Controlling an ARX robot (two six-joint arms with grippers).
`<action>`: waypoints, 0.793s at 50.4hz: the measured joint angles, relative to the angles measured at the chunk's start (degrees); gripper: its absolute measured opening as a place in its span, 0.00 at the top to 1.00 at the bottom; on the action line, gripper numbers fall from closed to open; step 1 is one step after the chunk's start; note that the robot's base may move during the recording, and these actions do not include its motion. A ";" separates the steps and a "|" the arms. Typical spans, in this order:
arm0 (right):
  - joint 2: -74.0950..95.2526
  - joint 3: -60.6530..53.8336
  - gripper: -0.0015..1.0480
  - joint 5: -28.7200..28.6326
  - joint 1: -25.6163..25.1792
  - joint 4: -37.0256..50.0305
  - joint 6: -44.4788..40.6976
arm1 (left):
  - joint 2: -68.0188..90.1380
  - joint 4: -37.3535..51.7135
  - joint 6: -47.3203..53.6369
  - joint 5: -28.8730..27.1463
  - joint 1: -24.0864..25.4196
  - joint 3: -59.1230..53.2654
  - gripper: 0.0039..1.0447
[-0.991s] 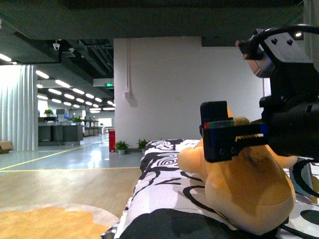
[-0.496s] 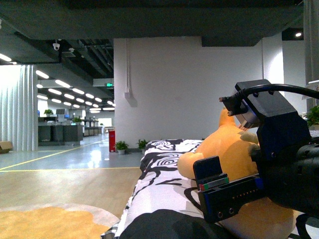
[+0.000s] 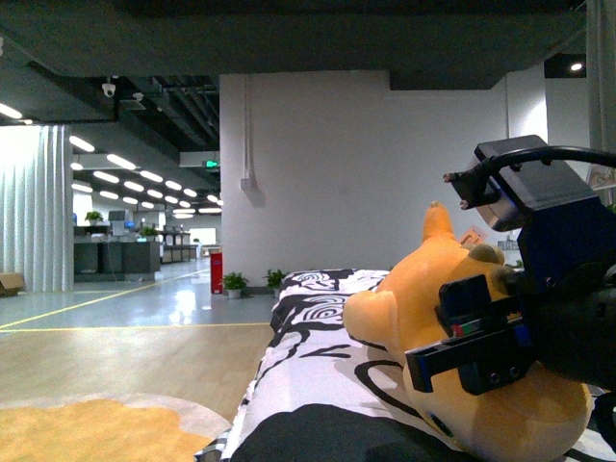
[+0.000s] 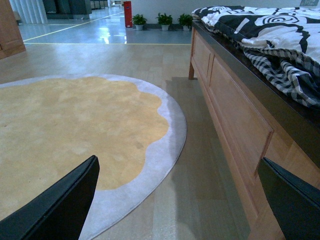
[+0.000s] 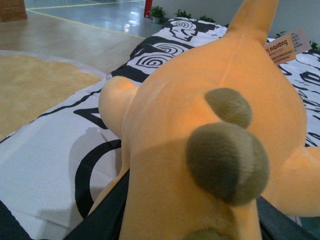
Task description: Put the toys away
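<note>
While the left arm sits idle, I read the scene from left to right. At far left in the front view, the yellow rug (image 3: 87, 428) with its grey border lies on the wooden floor. The left gripper (image 4: 175, 212) hangs low over that floor, beside the rug. Its jaws are spread wide, with nothing between them. Just beside it stands the wooden bed frame (image 4: 235, 115), topped by the black-and-white bedcover (image 3: 318, 371).

The plush toy (image 3: 419, 303) lies on the bedcover, at the near end of the bed. It is soft and orange-yellow, with two brown nubs (image 5: 227, 160) facing the right wrist camera. Its paper tag (image 5: 287, 45) sits near the upright pointed part at its far end.

At far right, the right gripper (image 3: 472, 337) is against the toy's near side. In the right wrist view its jaws are set wide and straddle the toy's body. I cannot confirm that the pads press on the fabric.

Task status:
1. I judge the approach to be complete or nearly so.
2. The grasp is not confirmed, and the toy rests with its full weight on the bed.
3. A brown box shows on the floor at the far left.
4. Closing, lifting, carrying and placing all remain.
</note>
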 joint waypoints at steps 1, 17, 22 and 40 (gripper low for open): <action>-0.37 0.02 0.67 -0.04 -0.11 -0.17 0.02 | 0.00 0.00 0.02 0.00 0.00 0.00 0.06; -12.59 1.20 0.93 -9.46 -3.58 -5.75 5.31 | 0.00 0.00 0.00 0.00 0.00 0.00 0.06; -19.06 1.20 0.93 -14.62 -6.27 -8.55 8.79 | 0.00 0.00 0.00 0.00 0.00 0.00 0.06; -44.39 -12.72 0.93 -42.93 -24.09 -10.47 27.23 | 0.00 0.00 0.02 0.00 0.00 0.00 0.06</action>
